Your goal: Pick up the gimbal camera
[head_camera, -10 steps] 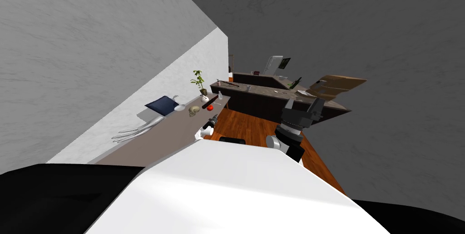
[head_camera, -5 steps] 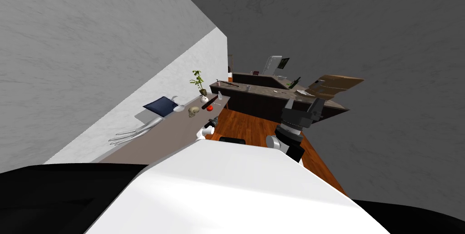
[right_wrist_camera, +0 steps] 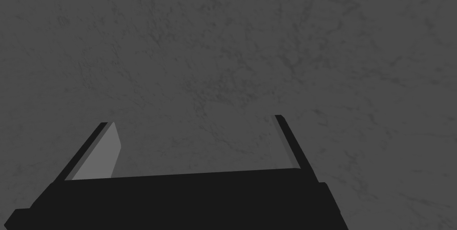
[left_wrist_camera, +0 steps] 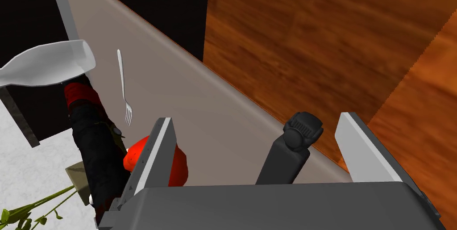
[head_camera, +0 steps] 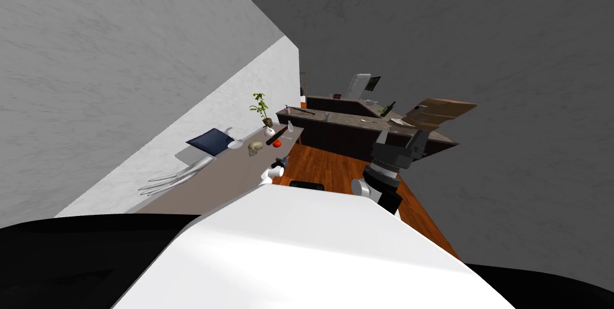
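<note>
Pre-grasp step is judged in hand: the left end effector [left_wrist_camera: 255, 118] is released, with the gimbal camera [left_wrist_camera: 290, 147] framed between its fingers on the surface [left_wrist_camera: 187, 93]. A slight advance, then closure, is called for.

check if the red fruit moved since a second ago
No. The red fruit sits just as near the skull; the slight shared shift is my own.

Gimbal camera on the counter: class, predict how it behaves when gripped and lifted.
The gimbal camera looks rigid, a slim dark handle with a round head, so it probably won't flop. That head may make it top-heavy and apt to pivot between the left gripper's thin, open fingers. It sits near the counter edge, so a nudge could send it off.
</note>
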Robot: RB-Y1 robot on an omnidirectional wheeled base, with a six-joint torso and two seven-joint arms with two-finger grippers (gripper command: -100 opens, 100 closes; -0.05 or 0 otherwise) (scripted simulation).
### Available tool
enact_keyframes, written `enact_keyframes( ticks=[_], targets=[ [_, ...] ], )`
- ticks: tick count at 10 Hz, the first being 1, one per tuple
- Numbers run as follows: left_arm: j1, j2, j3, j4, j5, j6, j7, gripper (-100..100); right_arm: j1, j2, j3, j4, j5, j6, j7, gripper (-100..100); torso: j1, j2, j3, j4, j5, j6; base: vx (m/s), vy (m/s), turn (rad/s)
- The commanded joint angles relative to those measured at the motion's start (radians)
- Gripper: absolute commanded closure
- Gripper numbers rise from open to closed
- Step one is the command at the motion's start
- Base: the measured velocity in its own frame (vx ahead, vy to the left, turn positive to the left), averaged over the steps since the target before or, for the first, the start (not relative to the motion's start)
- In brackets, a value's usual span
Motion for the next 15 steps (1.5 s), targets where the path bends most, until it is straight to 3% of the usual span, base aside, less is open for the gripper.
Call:
enact_keyframes(
  ticks=[1,7,12,15],
  targets=[
    [-0.026,0.002,-0.006,0.050,0.026,0.020,-0.006,-100,0.000,0.000,0.000,0.000,0.000,0.000,0.000,0,0.000,0.000,0.000,0.000,0.000,0.000,0.023,0.041,-0.045],
    [-0.090,0.012,-0.015,0.181,0.089,0.073,-0.021,-100,0.000,0.000,0.000,0.000,0.000,0.000,0.000,0,0.002,0.000,0.000,0.000,0.000,0.000,0.019,0.050,-0.034],
    [-0.171,0.036,-0.023,0.331,0.171,0.129,-0.042,-100,0.000,0.000,0.000,0.000,0.000,0.000,0.000,0,0.005,-0.001,-0.001,0.000,0.001,0.000,0.032,0.079,-0.058],
    [-0.185,0.043,-0.024,0.358,0.187,0.134,-0.046,-100,0.000,0.000,0.000,0.000,0.000,0.000,0.000,0,0.002,-0.001,-0.001,0.000,0.001,0.000,0.020,0.053,-0.029]
  ],
)
